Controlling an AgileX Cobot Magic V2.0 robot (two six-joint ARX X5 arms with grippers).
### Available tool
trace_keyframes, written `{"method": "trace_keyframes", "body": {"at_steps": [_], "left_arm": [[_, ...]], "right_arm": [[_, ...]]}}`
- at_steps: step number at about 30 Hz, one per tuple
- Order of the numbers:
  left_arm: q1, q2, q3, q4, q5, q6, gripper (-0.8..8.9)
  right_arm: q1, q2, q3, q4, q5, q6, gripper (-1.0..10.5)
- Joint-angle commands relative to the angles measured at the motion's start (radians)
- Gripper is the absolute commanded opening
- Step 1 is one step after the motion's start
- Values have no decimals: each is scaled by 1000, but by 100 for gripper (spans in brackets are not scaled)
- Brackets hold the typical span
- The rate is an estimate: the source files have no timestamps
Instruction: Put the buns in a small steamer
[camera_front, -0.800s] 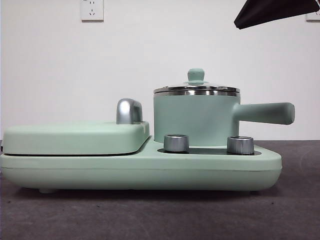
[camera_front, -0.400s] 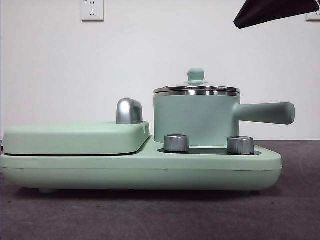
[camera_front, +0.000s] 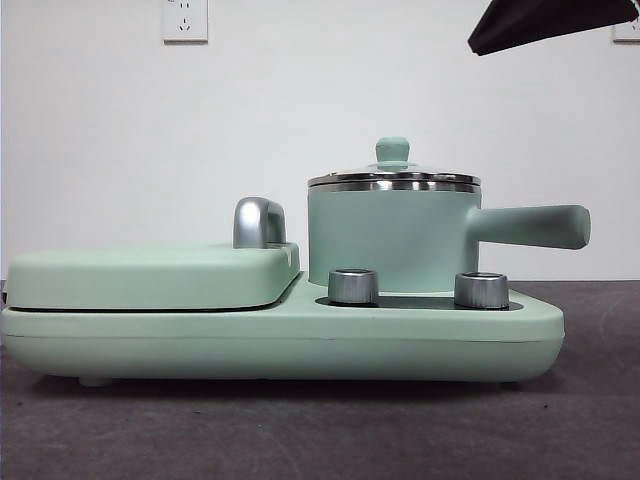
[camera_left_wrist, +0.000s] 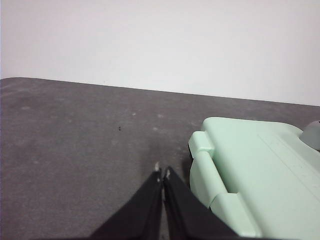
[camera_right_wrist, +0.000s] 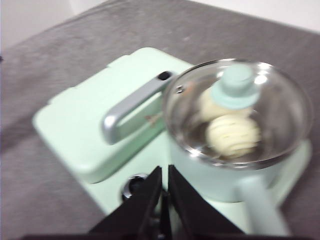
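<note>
The small steamer (camera_front: 392, 235) is a mint-green pot with a steel rim and a long side handle, standing on the right of a mint-green cooker base (camera_front: 280, 340). Its glass lid with a green knob (camera_right_wrist: 234, 87) is on. Through the lid I see both buns inside: a ribbed one (camera_right_wrist: 233, 135) and a smooth one (camera_right_wrist: 209, 104) behind the knob. My right gripper (camera_right_wrist: 165, 175) hovers above the pot, shut and empty; it shows as a black tip (camera_front: 545, 22) at the front view's top right. My left gripper (camera_left_wrist: 162, 174) is shut over bare table beside the cooker.
A flat mint-green griddle cover (camera_front: 150, 275) with a steel handle (camera_front: 258, 222) fills the cooker's left half. Two steel knobs (camera_front: 352, 286) sit on the front of the base. Dark grey table (camera_left_wrist: 75, 150) stretches around; a white wall stands behind.
</note>
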Motion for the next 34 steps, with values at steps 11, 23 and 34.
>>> {"method": "trace_keyframes", "body": {"at_steps": [11,23,34], "left_arm": [[-1,0,-19,8,-2,6,7],[-1,0,-19,8,-2,6,7],[-1,0,-19,8,-2,6,7]], "right_arm": [[-237,-342,-299,93,179,-122,17],[-433,-752,-612,167,181,-193,17],[-477,-813,-732,181,179,-181,17]]}}
